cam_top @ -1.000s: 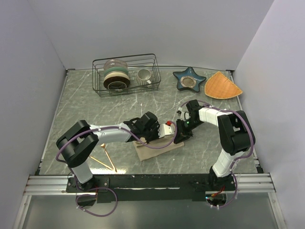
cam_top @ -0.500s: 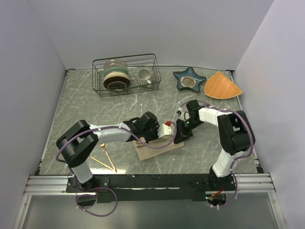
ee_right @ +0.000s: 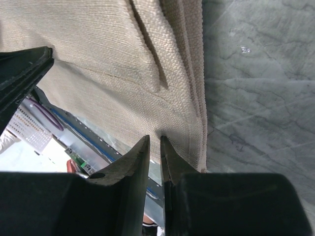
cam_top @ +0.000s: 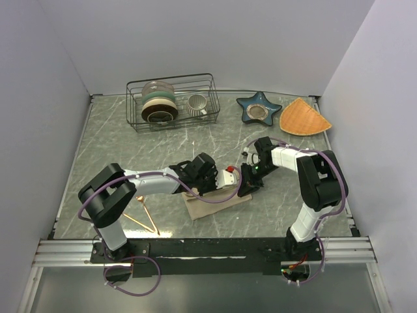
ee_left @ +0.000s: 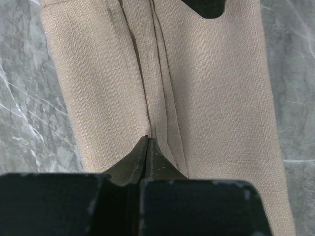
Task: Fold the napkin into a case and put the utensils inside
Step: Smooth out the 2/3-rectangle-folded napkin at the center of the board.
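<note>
The beige napkin (cam_top: 218, 201) lies as a long narrow folded strip between the two arms. In the left wrist view the napkin (ee_left: 216, 98) fills the frame, with a lengthwise crease down its middle. My left gripper (ee_left: 147, 138) (cam_top: 217, 188) is shut, its tips pinched together right at that crease. My right gripper (ee_right: 155, 137) (cam_top: 243, 188) is shut on the right end of the napkin (ee_right: 98, 49), which lies on the table. A gold spoon (cam_top: 146, 214) and a gold fork (cam_top: 138, 222) lie crossed on the table left of the napkin, apart from both grippers.
A wire rack (cam_top: 172, 78) with bowls and a cup stands at the back. A dark blue star-shaped dish (cam_top: 258, 107) and an orange wedge-shaped mat (cam_top: 304, 117) sit at the back right. The table's metal rail (cam_top: 195, 248) runs along the front.
My left gripper's jaws have closed at the napkin's crease. Both arms and the right gripper stay where they were.
</note>
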